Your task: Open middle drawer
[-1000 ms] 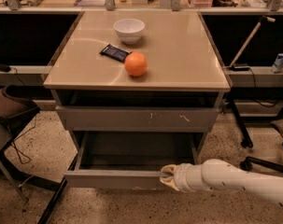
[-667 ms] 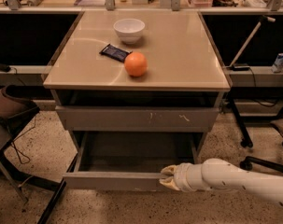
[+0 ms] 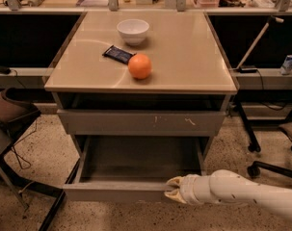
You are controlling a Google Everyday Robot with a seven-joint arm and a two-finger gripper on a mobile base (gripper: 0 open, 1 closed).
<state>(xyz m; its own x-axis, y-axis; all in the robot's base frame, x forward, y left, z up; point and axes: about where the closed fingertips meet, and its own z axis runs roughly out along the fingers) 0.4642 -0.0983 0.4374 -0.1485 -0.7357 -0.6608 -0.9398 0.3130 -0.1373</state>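
The middle drawer creeps a touch nearer, now well out. The claw, at its front's right end, stays clamped on it. Nearly done!

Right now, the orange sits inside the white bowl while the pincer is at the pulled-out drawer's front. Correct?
No. The camera view shows the orange on the tabletop, apart from the white bowl; the pincer is at the pulled-out front of the middle drawer.

End effector at middle drawer front, right of centre.
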